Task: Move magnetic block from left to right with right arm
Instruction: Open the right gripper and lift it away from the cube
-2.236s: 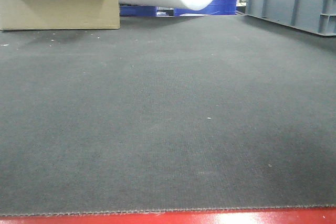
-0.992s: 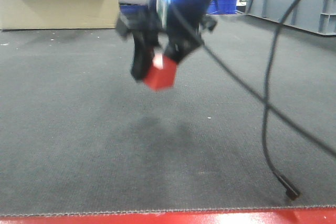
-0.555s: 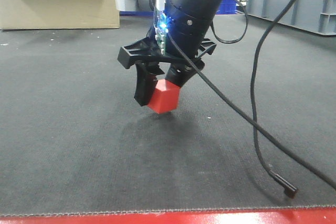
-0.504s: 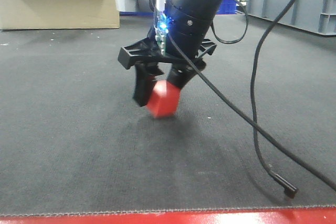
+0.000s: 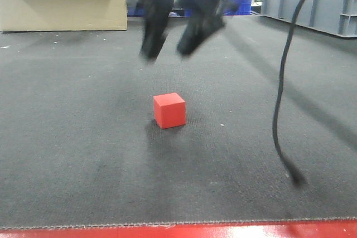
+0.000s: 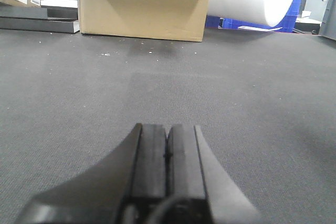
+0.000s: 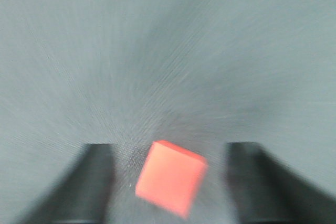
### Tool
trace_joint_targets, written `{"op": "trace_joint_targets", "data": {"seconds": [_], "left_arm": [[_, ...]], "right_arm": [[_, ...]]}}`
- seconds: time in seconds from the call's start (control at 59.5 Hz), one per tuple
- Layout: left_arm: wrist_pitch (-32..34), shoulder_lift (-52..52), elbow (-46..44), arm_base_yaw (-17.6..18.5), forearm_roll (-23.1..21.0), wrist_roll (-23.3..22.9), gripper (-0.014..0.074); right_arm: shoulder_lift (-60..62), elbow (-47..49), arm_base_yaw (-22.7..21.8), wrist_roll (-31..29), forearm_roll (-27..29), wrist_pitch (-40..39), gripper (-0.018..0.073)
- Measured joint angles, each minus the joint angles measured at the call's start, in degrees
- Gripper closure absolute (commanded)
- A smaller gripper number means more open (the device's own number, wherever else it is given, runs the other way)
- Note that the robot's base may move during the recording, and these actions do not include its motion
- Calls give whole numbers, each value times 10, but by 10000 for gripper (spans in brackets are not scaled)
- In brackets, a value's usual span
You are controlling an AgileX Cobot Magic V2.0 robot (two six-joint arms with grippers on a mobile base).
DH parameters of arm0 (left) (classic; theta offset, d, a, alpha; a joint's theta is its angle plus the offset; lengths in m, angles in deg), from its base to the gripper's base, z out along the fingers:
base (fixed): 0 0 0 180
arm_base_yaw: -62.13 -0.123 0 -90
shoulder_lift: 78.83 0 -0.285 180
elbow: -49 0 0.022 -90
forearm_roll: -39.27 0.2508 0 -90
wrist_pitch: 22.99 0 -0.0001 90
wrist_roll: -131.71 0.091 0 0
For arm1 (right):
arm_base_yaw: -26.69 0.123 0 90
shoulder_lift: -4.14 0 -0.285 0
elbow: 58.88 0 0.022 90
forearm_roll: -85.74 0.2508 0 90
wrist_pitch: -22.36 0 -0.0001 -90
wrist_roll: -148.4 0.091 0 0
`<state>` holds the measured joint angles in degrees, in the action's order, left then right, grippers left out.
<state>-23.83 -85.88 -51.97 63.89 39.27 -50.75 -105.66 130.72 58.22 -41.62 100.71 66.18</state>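
Currently the red block (image 5: 169, 110) sits flat on the dark mat (image 5: 83, 154), with the right hand (image 5: 175, 34) spread open above it and clear of it. To finish the release well, lift straight up so neither finger clips the block. The left hand (image 6: 167, 153) is pressed closed on nothing. Motion blur hides the right hand's detail; the arm above is cut off.

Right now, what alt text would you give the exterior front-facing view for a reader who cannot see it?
A small red magnetic block sits alone on a dark grey mat, free of any grip. The right hand, blurred by motion, hangs open above it with its fingers spread, a black cable trailing down to its right.
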Motion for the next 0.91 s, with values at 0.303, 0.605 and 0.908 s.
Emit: {"op": "trace_joint_targets", "data": {"seconds": [0.303,0.605,0.908], "left_arm": [[0,0,0,0,0,0,713],[0,0,0,0,0,0,713],[0,0,0,0,0,0,713]], "right_arm": [[164,-95,-36,9,0,-1,504],[353,-333,-41,37,0,-91,504],[590,-546,-41,43,0,-187,504]]}}
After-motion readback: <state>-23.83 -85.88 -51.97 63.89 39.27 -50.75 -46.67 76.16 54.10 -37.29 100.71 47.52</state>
